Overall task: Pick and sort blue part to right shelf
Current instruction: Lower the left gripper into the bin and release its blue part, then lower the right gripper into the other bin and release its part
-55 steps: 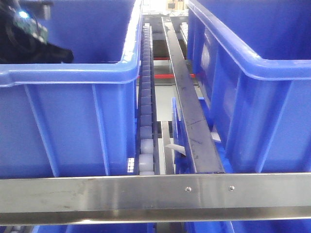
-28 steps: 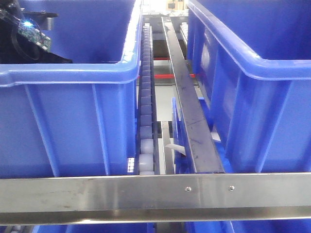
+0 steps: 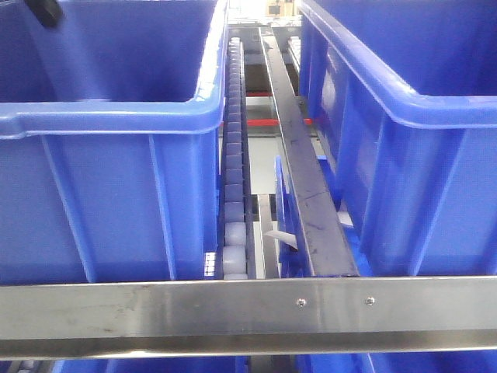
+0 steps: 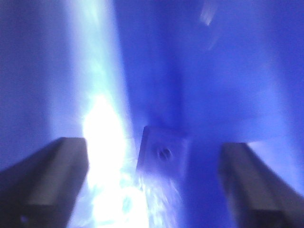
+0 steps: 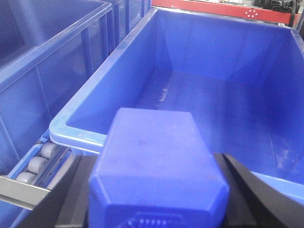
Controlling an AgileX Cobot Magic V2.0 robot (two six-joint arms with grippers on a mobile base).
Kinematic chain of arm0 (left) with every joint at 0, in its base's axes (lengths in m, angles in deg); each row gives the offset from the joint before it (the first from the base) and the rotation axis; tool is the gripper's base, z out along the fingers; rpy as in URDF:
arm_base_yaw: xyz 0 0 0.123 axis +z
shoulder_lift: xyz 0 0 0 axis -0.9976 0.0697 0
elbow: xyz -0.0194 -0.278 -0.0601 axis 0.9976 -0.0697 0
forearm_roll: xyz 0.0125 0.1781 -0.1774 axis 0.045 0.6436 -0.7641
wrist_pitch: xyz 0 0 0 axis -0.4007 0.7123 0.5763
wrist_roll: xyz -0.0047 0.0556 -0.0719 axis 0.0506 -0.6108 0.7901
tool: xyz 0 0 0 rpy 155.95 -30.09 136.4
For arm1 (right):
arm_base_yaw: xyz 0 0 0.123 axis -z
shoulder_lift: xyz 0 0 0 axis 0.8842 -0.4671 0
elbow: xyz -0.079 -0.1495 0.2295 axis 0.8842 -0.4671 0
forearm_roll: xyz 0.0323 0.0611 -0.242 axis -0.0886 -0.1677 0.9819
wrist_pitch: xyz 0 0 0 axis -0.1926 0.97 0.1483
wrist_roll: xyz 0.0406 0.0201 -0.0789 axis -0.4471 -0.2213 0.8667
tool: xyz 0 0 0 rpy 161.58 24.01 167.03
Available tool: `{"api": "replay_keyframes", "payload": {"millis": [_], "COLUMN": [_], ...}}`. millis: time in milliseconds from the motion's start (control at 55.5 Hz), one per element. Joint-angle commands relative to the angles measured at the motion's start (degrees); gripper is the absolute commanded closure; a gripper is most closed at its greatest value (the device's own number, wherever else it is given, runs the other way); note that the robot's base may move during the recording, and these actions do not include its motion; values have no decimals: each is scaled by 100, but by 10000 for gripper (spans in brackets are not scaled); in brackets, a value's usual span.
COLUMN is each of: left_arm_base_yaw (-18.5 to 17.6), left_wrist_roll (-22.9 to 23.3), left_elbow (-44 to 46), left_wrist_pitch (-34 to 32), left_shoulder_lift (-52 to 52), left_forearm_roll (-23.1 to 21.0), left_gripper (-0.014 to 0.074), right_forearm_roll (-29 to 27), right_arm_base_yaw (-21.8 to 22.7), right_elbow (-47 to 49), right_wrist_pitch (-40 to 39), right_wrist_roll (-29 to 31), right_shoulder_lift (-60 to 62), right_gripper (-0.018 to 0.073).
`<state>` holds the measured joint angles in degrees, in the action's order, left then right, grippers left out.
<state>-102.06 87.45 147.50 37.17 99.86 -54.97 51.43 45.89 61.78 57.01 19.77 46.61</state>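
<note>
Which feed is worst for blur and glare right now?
Left wrist: blurred, with a blown-out glare streak on the bin interior; the square part is soft. Right wrist: right bin sharp, held blue part close and slightly soft. Front: sharp, mild sheen on the steel rail.

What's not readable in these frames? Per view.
Front view: the floors of the left bin and right bin are hidden by their own front walls. The dark piece at top-left is cut by the frame edge and unidentifiable.
Left wrist view: blur and glare. The small square piece beyond the open left gripper is too soft to identify.
Right wrist view: the blue part, held in the right gripper, is cut by the bottom edge, so its underside is unseen.
</note>
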Motion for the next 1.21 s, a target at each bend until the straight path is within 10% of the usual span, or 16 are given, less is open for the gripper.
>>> {"api": "replay_keyframes", "payload": {"millis": [0,451,1190], "left_arm_base_yaw": [-45,-45,-45], "left_wrist_roll": [0,0,0], "left_elbow": [-290,-3275,-4532], "left_wrist_pitch": [-396,-1954,-2127], "left_shoulder_lift": [-680,-3997,-6634], "left_forearm_roll": [-1,126,512], "left_gripper": [167,470,474], "right_forearm_roll": [44,61,457], "right_arm_base_yaw": [14,14,43], "right_elbow": [161,161,3245], "right_wrist_pitch": [-495,-496,488], "right_wrist_roll": [2,2,-1063], "right_shoulder_lift": [42,42,-4203], "right_gripper": [385,385,385]}}
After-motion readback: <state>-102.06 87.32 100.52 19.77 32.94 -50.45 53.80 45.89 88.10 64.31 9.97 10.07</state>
